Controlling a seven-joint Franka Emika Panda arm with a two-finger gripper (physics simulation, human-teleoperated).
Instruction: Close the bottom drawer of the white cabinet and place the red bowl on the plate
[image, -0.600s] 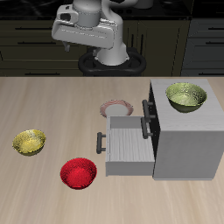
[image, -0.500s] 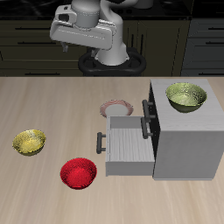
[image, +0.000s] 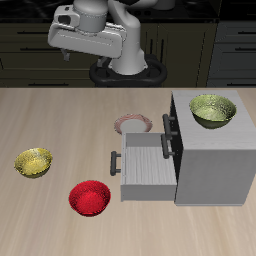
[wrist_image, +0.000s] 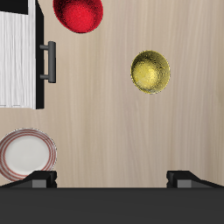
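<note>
The white cabinet (image: 212, 150) stood on the desk (image: 50, 120), and its bottom drawer (image: 146, 168) was pulled well out, the dark bar handle (wrist_image: 50, 61) at its front facing across the wood. The upper drawer (image: 172, 135) sat shut above it. The red bowl (image: 89, 197) rested on the desk near the front edge, a short way off from the open drawer's handle and apart from it. The plate (image: 133, 124) lay farther back, close to the cabinet's drawer side and bare on top. One yellow-green bowl (image: 33, 162) sat alone on the desk, well apart from the red one, and a second yellow-green bowl (image: 212, 110) was perched on the cabinet's top.

The arm hung high over the back of the desk, well above everything. In the wrist view the gripper (wrist_image: 112, 178) looked straight down, its two fingers (wrist_image: 185, 178) spread wide apart with nothing between them; the plate, the drawer, the red bowl and a yellow-green bowl all lay far beneath it
</note>
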